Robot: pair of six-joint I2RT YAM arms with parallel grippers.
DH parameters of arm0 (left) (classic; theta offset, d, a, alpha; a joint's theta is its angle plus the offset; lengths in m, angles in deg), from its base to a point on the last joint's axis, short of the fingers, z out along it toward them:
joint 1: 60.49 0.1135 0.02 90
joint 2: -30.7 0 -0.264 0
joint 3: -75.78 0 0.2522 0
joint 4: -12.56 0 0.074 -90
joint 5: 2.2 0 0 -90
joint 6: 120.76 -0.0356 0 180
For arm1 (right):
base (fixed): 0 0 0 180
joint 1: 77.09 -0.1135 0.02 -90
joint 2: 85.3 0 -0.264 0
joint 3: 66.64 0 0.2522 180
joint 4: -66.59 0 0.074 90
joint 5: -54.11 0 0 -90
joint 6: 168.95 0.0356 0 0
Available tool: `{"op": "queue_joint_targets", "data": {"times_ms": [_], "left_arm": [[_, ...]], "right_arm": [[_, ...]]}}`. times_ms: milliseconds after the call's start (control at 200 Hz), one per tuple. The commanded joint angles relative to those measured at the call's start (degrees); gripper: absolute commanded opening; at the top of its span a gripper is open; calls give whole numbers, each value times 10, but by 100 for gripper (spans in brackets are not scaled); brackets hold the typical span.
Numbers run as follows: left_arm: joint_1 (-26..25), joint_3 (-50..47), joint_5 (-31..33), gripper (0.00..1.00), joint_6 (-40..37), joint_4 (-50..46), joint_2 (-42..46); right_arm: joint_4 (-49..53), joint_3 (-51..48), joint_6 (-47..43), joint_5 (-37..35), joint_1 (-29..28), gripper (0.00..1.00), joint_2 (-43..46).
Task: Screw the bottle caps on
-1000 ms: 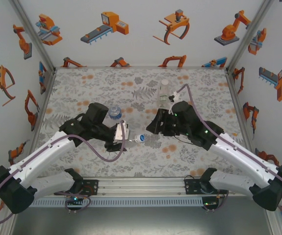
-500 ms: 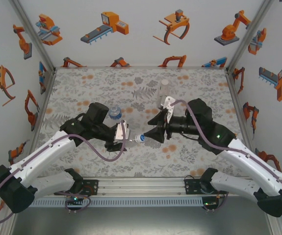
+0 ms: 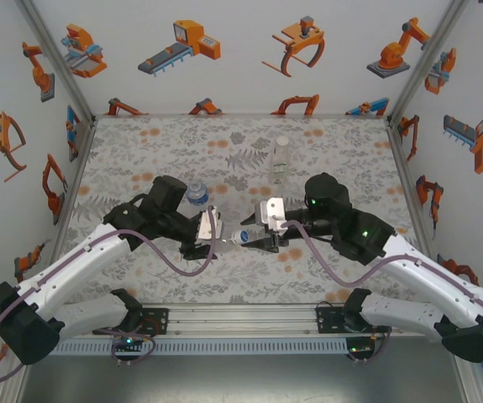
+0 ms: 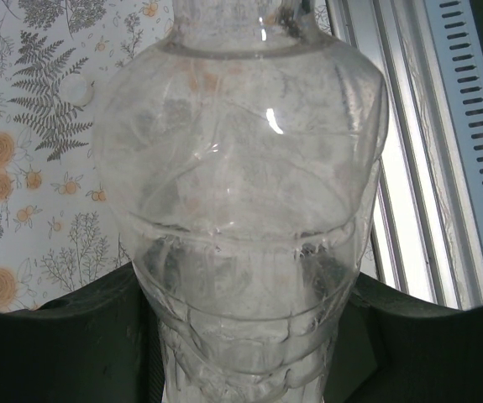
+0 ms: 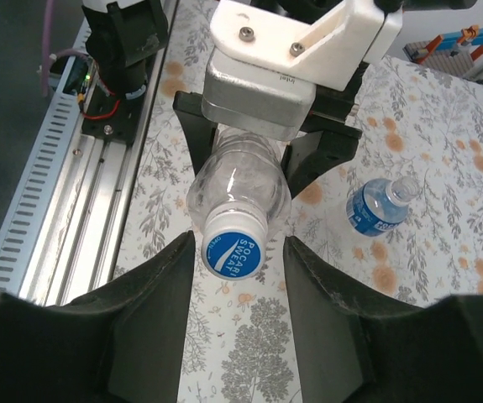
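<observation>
Two robot arms meet over the middle of a flower-printed tabletop (image 3: 140,151). The left gripper (image 3: 216,237) is clamped around a plain clear bottle (image 4: 241,210) and holds it on its side above the surface, with the neck pointing toward 3 o'clock in the overhead view. In the left wrist view the bottle's ribbed body sits between the dark fingers.

The bottle's neck carries a blue-and-white cap (image 5: 234,252) printed "POCARI SWEAT". The right gripper (image 3: 248,240) faces it from 3 o'clock. Its two fingers (image 5: 161,294) stand on either side of the cap, spread only a little wider than it, with a thin gap showing on each side.

A second bottle with a blue label (image 3: 196,195) is on the tabletop at 11 o'clock from the left gripper, just beside that arm's wrist, and its mouth is uncapped in the right wrist view. A taller bottle with a pale label (image 3: 281,159) stands upright at 12 o'clock from the right gripper, well apart from the held bottle.
</observation>
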Motion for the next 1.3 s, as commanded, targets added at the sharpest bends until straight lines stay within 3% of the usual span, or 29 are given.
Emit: {"op": "queue_joint_targets", "data": {"times_ms": [0, 320, 541, 691, 826, 906, 1036, 1142, 1292], "left_arm": [[-2, 19, -20, 2, 4, 0, -3], [-1, 17, -16, 2, 6, 1, 4], [-1, 18, -16, 2, 8, 2, 2], [-2, 17, -7, 2, 15, 7, 5], [-2, 16, 15, 2, 25, 20, 3], [-2, 18, 20, 1, 29, 21, 2], [-1, 13, 19, 2, 34, 31, 8], [-1, 11, 21, 2, 36, 38, 8], [-2, 11, 19, 2, 38, 37, 8]], "right_arm": [[-5, -7, -20, -4, -5, 44, 6], [-2, -14, -19, -8, -10, 41, 0], [-15, -22, 16, -36, -22, 30, 2], [-83, -49, 216, -107, -25, 16, 6], [-130, -84, 504, -238, -31, 7, 15], [-110, -100, 726, -329, -32, 5, 14], [-101, -110, 987, -331, -31, 5, -9], [-100, -109, 1061, -346, -44, 7, -16], [-59, -81, 1003, -370, -44, 26, -13]]}}
